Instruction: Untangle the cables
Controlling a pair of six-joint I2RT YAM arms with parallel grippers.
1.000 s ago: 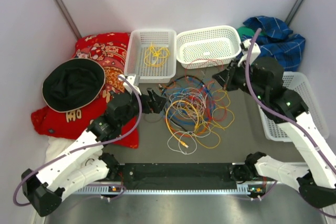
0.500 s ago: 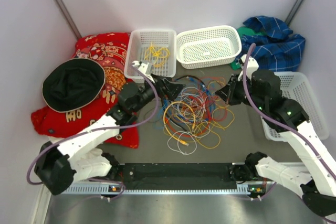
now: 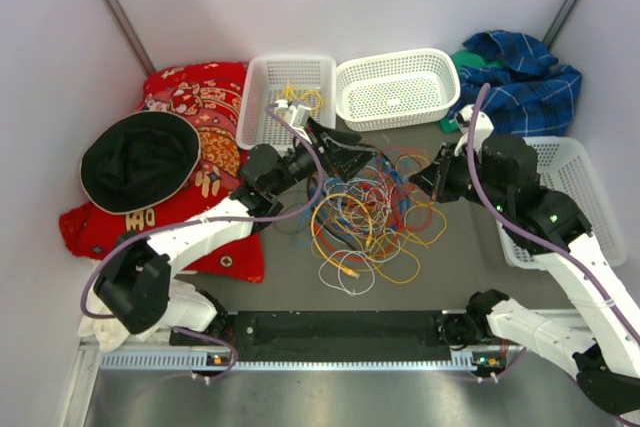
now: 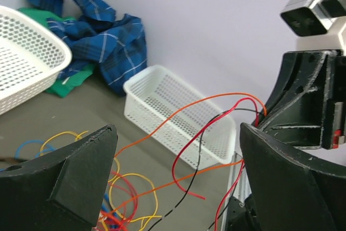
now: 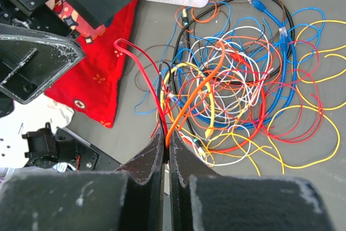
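The cables (image 3: 370, 212) lie in a tangled pile of yellow, orange, blue, white, red and black loops at the table's middle, also seen from the right wrist (image 5: 238, 85). My right gripper (image 3: 422, 179) hovers at the pile's right edge, shut (image 5: 166, 143) on an orange, a red and a black strand lifted off the pile. These strands (image 4: 216, 128) stretch across the gap of my left gripper (image 4: 178, 187), which is open and touches none of them. The left gripper (image 3: 348, 149) hangs over the pile's far left part, pointing toward the right gripper.
A white basket (image 3: 250, 107) at the back holds a yellow cable (image 3: 300, 99); a second white basket (image 3: 348, 97) stands beside it. A third basket (image 3: 580, 162) sits at the right in front of a blue plaid cloth (image 3: 525, 67). Red cloth (image 3: 190, 97) and black hat (image 3: 140, 162) lie left.
My left arm has stretched forward and right, from the pile's left edge to above it, still open. The right gripper has dropped slightly nearer, keeping its grip on the strands.
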